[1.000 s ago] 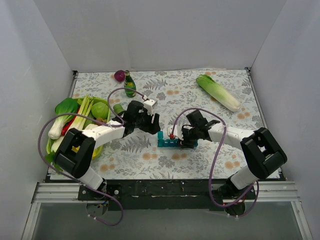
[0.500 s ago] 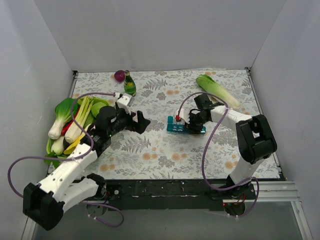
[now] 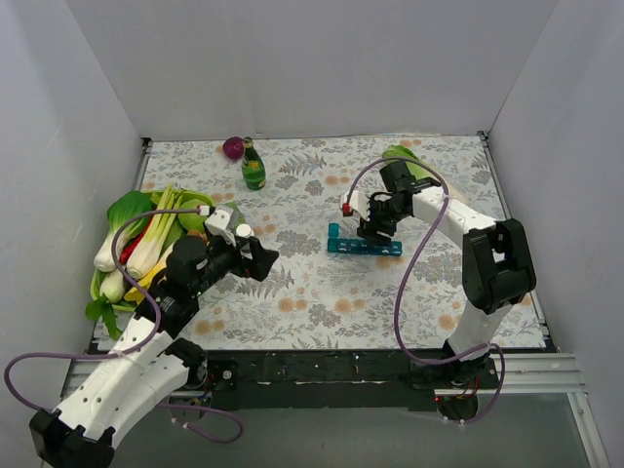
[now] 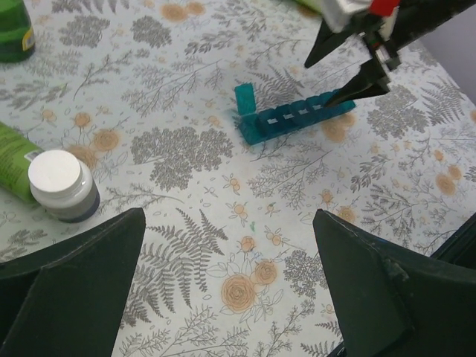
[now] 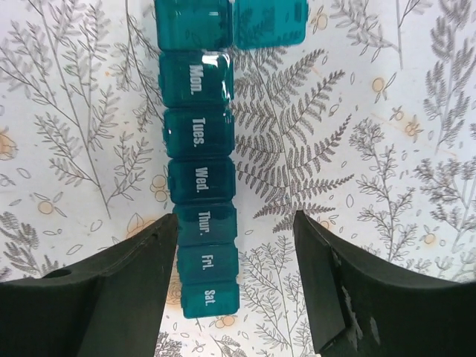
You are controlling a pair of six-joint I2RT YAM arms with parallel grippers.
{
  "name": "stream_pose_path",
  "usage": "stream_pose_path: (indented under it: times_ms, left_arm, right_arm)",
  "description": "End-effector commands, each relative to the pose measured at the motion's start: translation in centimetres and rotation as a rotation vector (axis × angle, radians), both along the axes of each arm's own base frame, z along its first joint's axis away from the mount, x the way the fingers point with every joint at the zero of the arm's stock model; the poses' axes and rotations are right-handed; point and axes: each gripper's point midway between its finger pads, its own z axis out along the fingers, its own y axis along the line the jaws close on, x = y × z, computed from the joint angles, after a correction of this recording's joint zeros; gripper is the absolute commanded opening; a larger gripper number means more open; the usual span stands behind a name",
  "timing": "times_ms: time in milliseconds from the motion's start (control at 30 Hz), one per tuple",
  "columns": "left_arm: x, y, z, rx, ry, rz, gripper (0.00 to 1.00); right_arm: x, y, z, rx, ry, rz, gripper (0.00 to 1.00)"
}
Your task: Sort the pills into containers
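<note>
Teal plastic marks the pill box (image 3: pixel 364 245), a long narrow row of lidded compartments lying flat on the floral-patterned surface (image 3: pixel 322 302), a little right of its middle. From the right wrist view the box (image 5: pixel 199 178) runs up the picture, its lids reading Mon., Tues., Wed., Thur., Fri. and Sat. The compartment beyond Mon. has its lid (image 5: pixel 269 22) swung out to the side; the other lids lie shut.

The right tool (image 3: pixel 378 226) hangs just above the box with its fingers released. In its own camera the tool (image 5: pixel 234 223) shows both dark fingers standing apart on either side of the Thur.-to-Sat. end, with bare surface visible between each finger and the box, and it grasps nothing.

The left tool (image 3: pixel 261 255) sits well to the left of the box, spread wide and empty. Its wrist view looks between the fingers (image 4: pixel 74 290) across the surface toward the box (image 4: pixel 294 121).

A small white-capped jar (image 4: pixel 59 182) stands near the left tool. A green bottle (image 3: pixel 253 166) stands upright at the far side, beside a purple vegetable (image 3: pixel 233 147). A basket (image 3: pixel 191 292) of leafy vegetables sits at the left edge.
</note>
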Motion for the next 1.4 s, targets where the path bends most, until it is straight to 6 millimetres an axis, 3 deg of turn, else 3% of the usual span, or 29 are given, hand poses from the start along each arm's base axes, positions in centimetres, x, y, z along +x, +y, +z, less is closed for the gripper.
stream_pose_path:
  times_ms: [0, 133, 167, 233, 300, 367, 400, 433, 467, 500, 567, 600, 667, 933, 1067, 1367]
  left_arm:
    - [1.1, 0.7, -0.7, 0.009, 0.124, 0.101, 0.98]
    - [1.3, 1.0, 0.1, -0.019, 0.134, 0.137, 0.98]
    - [1.2, 1.3, 0.5, -0.034, 0.132, 0.158, 0.98]
    - [1.5, 2.2, 1.6, -0.042, 0.108, 0.212, 0.98]
    - [1.1, 2.7, 2.2, -0.046, 0.101, 0.226, 0.98]
    - [0.9, 3.3, 3.0, -0.041, 0.094, 0.249, 0.98]
    - [0.7, 3.7, 3.6, -0.046, 0.08, 0.26, 0.98]
    - [0.8, 4.4, 3.8, -0.041, 0.07, 0.294, 0.98]
    - [0.5, 4.8, 3.9, -0.038, 0.068, 0.31, 0.98]
    - [0.4, 5.2, 4.1, -0.042, 0.06, 0.327, 0.98]
    - [-0.2, 6.2, 4.6, -0.062, 0.037, 0.364, 0.98]
    - [-0.4, 6.5, 4.8, -0.077, 0.031, 0.373, 0.98]
    - [-1.1, 7.2, 5.5, -0.108, 0.0, 0.393, 0.98]
    - [-2.8, 8.7, 6.4, -0.15, -0.052, 0.422, 0.98]
    - [-2.9, 8.8, 6.1, -0.14, -0.047, 0.422, 0.98]
    - [-3.1, 8.5, 6.5, -0.145, -0.061, 0.396, 0.98]
  right_arm:
    - [-1.6, 3.1, 4.9, 0.081, -0.034, 0.043, 0.71]
    - [-3.4, 6.9, 5.7, 0.121, -0.01, 0.094, 0.71]
    - [-4.4, 9.1, 6.4, 0.158, -0.004, 0.138, 0.71]
    - [-5.5, 11.5, 6.8, 0.206, 0.031, 0.162, 0.7]
    - [-6.5, 15.5, 8.9, 0.298, 0.025, 0.227, 0.7]
    - [-7.6, 18.6, 9.0, 0.341, 0.095, 0.238, 0.7]
    - [-6.7, 20.6, 11.2, 0.396, 0.063, 0.241, 0.69]
    - [-6.6, 21.9, 10.3, 0.399, 0.118, 0.203, 0.68]
    - [-6.8, 23.4, 10.8, 0.418, 0.125, 0.196, 0.68]
    - [-5.7, 25.0, 12.2, 0.463, 0.092, 0.179, 0.68]
    - [-5.0, 27.2, 11.0, 0.453, 0.13, 0.073, 0.67]
    - [-4.2, 28.4, 12.2, 0.475, 0.104, 0.044, 0.68]
    - [-3.6, 30.1, 10.4, 0.444, 0.1, -0.056, 0.68]
    - [-1.5, 33.1, 8.4, 0.442, 0.023, -0.277, 0.71]
    - [-2.0, 34.0, 7.7, 0.436, 0.014, -0.288, 0.71]
    - [-1.0, 34.3, 6.0, 0.41, -0.043, -0.342, 0.69]
